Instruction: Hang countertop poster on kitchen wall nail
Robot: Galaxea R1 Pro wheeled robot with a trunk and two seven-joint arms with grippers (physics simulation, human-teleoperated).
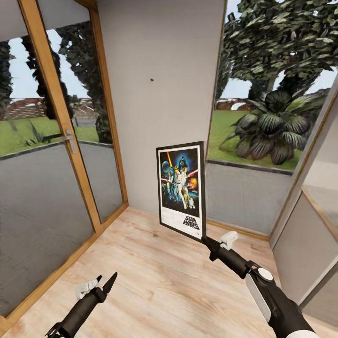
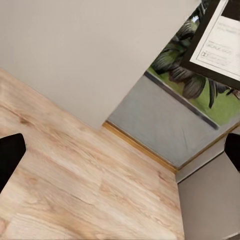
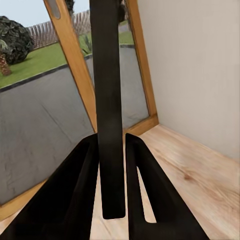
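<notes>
The right gripper (image 1: pixel 206 240) is closed on the poster (image 1: pixel 182 188) by its bottom corner; the poster may swing and miss the wall nail (image 1: pixel 152 80). The left gripper (image 1: pixel 99 285) hangs open and empty.

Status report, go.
Right gripper shut on poster, held upright by its bottom corner. Left gripper open. Nail on wall above poster, path clear.

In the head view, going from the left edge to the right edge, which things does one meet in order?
Wooden door frame → left tool → wall nail → poster → right tool, shut on the poster's lower corner → leafy plant outside the window.
</notes>
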